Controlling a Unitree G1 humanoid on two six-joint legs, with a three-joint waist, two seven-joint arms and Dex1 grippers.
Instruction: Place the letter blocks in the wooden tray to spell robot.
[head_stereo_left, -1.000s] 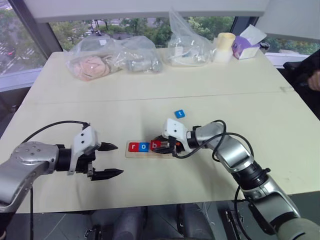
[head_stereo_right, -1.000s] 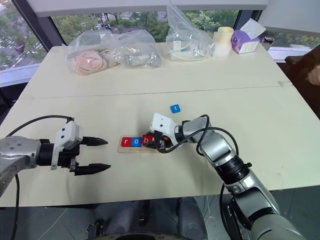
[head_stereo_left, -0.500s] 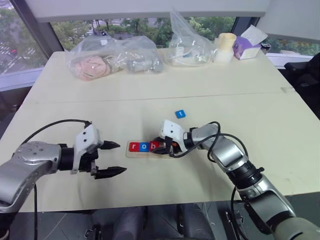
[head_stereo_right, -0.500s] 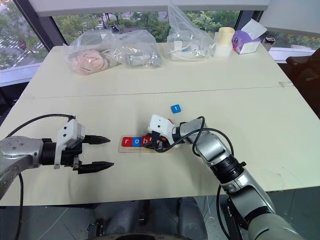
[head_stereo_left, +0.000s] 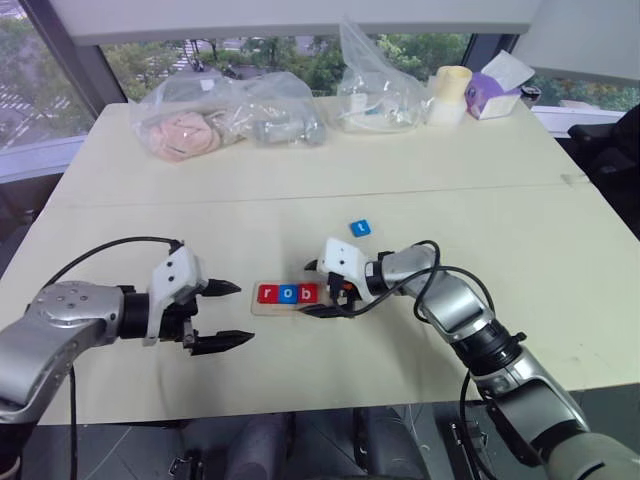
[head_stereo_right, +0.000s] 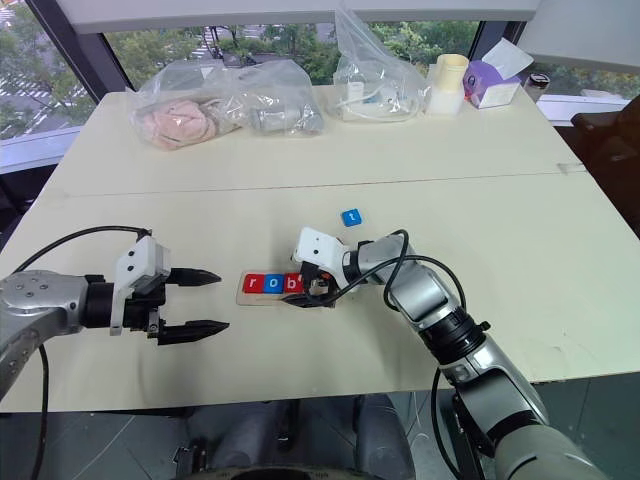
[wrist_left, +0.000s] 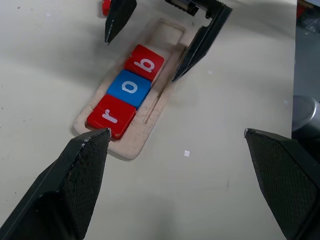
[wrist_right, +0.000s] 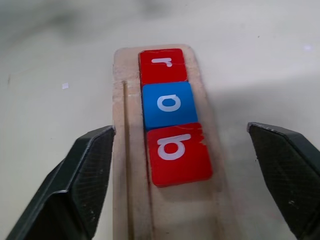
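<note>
The right pincer (head_stereo_left: 322, 292) stands wide over the wooden tray (head_stereo_left: 290, 295), one finger on each side of it, holding nothing. In the head views the tray lies near the middle of the desk (head_stereo_left: 150, 210) with three letter blocks in a row at its left end: a red r block (head_stereo_left: 267, 294), a blue o block (head_stereo_left: 288, 293) and a red b block (head_stereo_left: 307, 293). A blue t block (head_stereo_left: 360, 228) lies apart on the desk, beyond the tray. The left pincer (head_stereo_left: 228, 315) hovers to the left of the tray, spread wide and empty. Plastic bags (head_stereo_left: 225, 115), a cream cup (head_stereo_left: 449, 92) and a purple tissue box (head_stereo_left: 494, 88) sit along the far edge.

The left wrist view shows the three blocks touching one another, the rest of the recess bare. A bit of red (wrist_left: 105, 6) lies past the tray, probably another block.

The right wrist view looks along the tray, its black fingers (wrist_right: 75, 185) flanking it, the b block nearest.
</note>
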